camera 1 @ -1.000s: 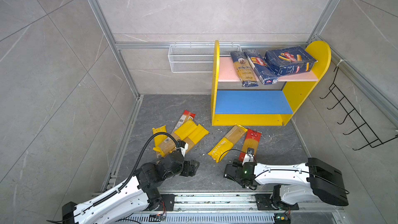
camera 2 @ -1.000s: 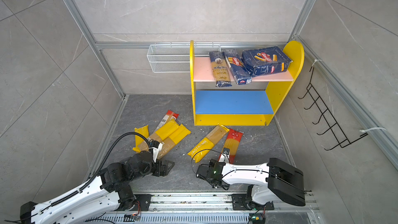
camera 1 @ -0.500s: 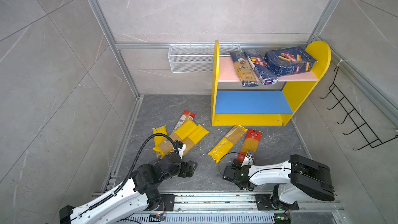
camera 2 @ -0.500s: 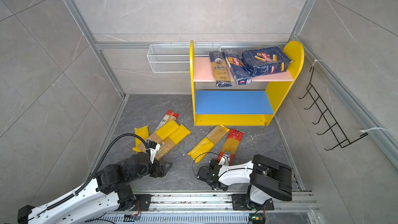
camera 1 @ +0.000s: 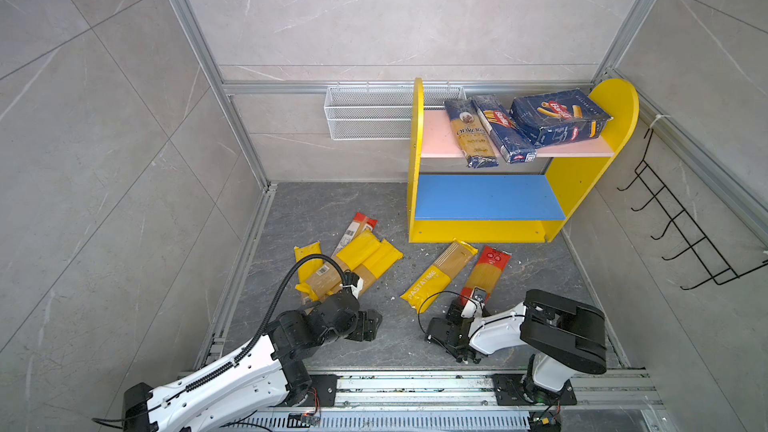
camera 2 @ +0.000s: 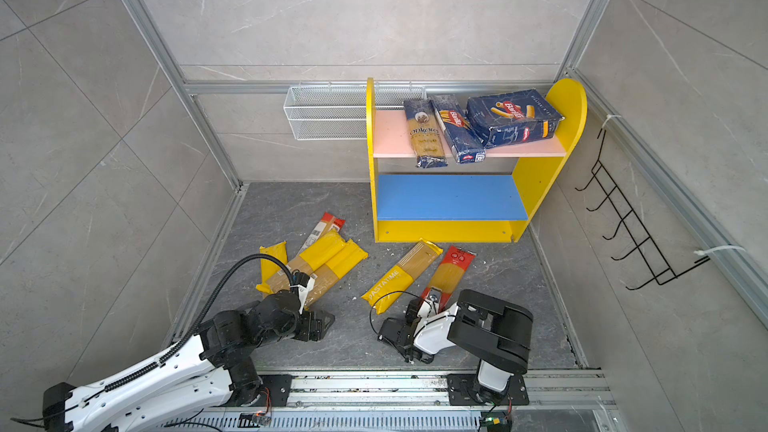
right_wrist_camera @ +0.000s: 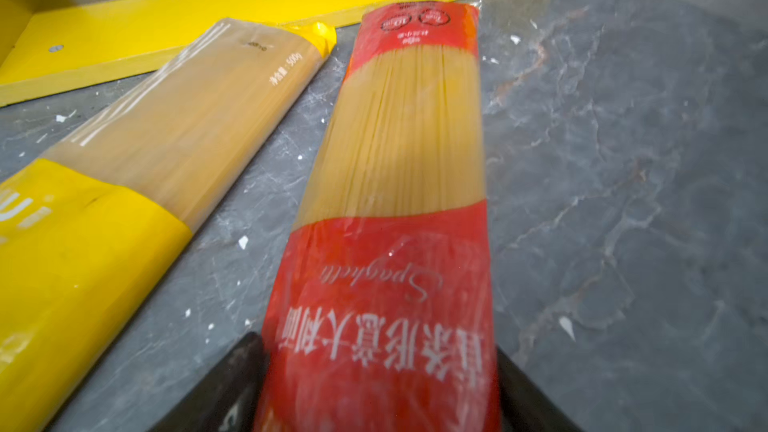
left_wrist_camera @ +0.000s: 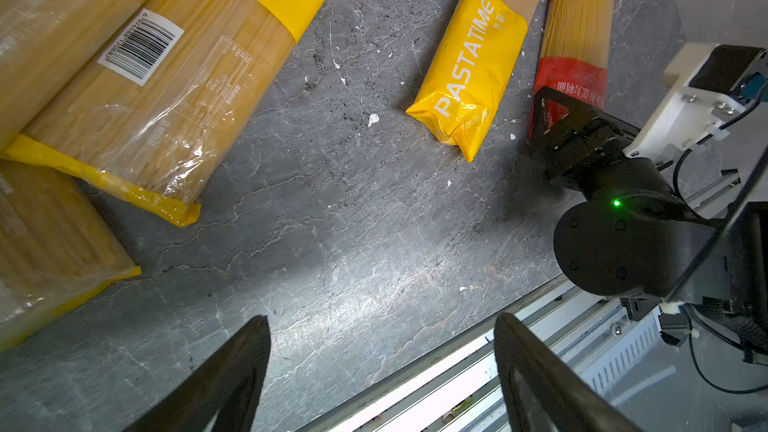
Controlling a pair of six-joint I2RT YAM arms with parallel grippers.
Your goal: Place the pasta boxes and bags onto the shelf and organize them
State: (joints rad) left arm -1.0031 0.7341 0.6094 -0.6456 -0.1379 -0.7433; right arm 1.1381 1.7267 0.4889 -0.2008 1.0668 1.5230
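Your R fingers (right_wrist_camera: 245,371) pinch red bag (right_wrist_camera: 407,139) at near end; long axis runs fwd to shelf (right_wrist_camera: 249,6). L fingers (left_wrist_camera: 237,367) open, empty.

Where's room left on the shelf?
The blue lower board is all bare. The pink upper board is bare beside the left yellow side panel; a dark blue plastic bag and two dark blue cardboard boxes crowd the rest.

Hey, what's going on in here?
The right gripper has its jaws closed on the near end of a red-ended spaghetti bag lying on the floor. The left gripper hangs open over the floor, holding nothing. The shelf's pink upper board holds the ankara bag, the narrow Barilla box and the wide Barilla box; five other bags lie on the floor.
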